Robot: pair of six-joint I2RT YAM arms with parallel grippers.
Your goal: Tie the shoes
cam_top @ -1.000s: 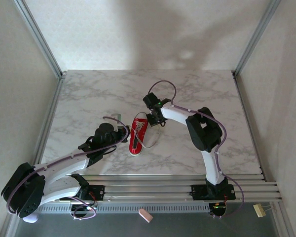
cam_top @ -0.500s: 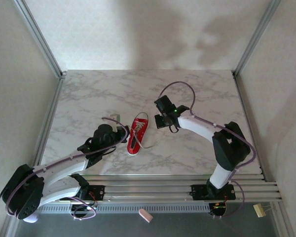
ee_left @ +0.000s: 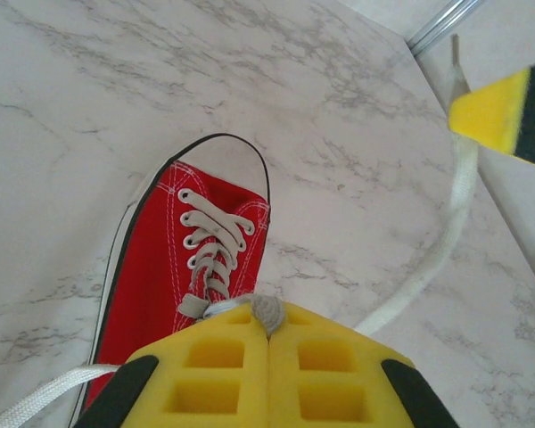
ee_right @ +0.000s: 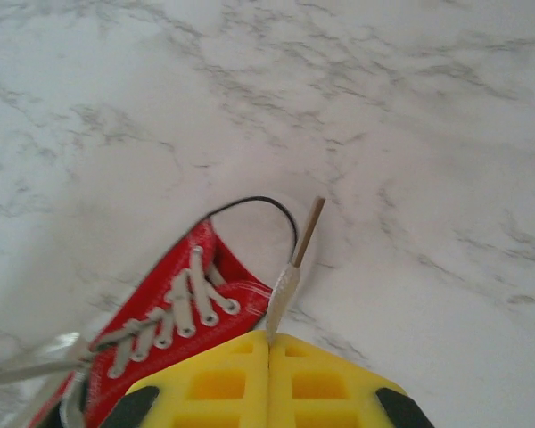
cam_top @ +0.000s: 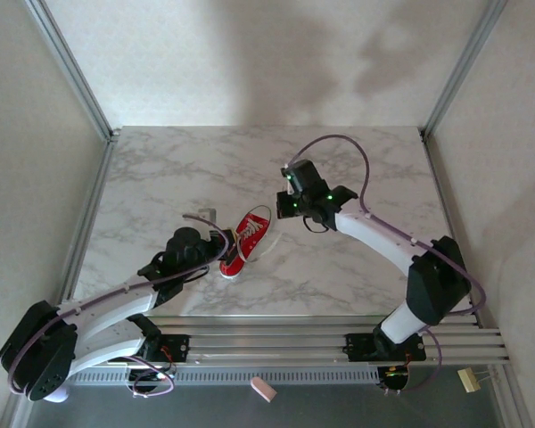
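Pinching a lace (ee_left: 266, 310), the left hand (ee_left: 267, 328) sits shut by the shoe (ee_left: 183, 267) heel. Near the toe, the right hand (ee_right: 269, 346) clamps a lace tip (ee_right: 287, 283).

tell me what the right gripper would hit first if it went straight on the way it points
Most likely the shoe's white toe cap, just ahead of the right gripper, past the lace end it pinches. Depth is unclear, so it might reach the marble table beside the toe instead.
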